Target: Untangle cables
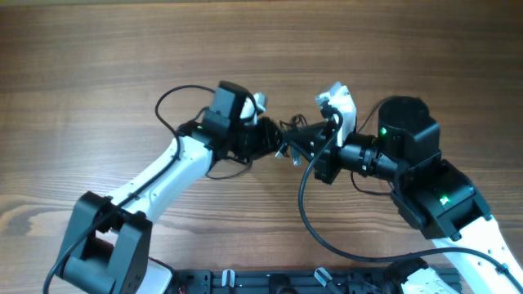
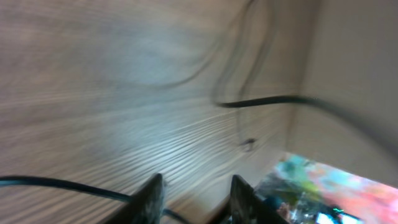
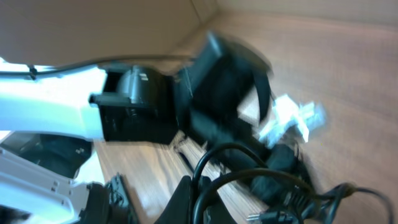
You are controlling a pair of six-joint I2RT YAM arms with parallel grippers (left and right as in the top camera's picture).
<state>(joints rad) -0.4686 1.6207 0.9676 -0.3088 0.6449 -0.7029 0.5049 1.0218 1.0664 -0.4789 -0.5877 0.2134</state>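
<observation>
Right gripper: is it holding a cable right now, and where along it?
Cannot be told. The right gripper is shut and a cable loops right at its fingers, but blur hides whether the cord is pinched.

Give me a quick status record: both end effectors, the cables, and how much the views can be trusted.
left end effector: open, fingers apart at the cable tangle, a black cord running past them
right end effector: shut; unclear whether it pinches a cord
cables: small dark tangle between the two end effector tips, near the middle of the table
arm spacing: tips nearly meet over the tangle
view quality: both wrist views are motion-blurred; overhead is sharp, but the cords are too thin to trace
</observation>
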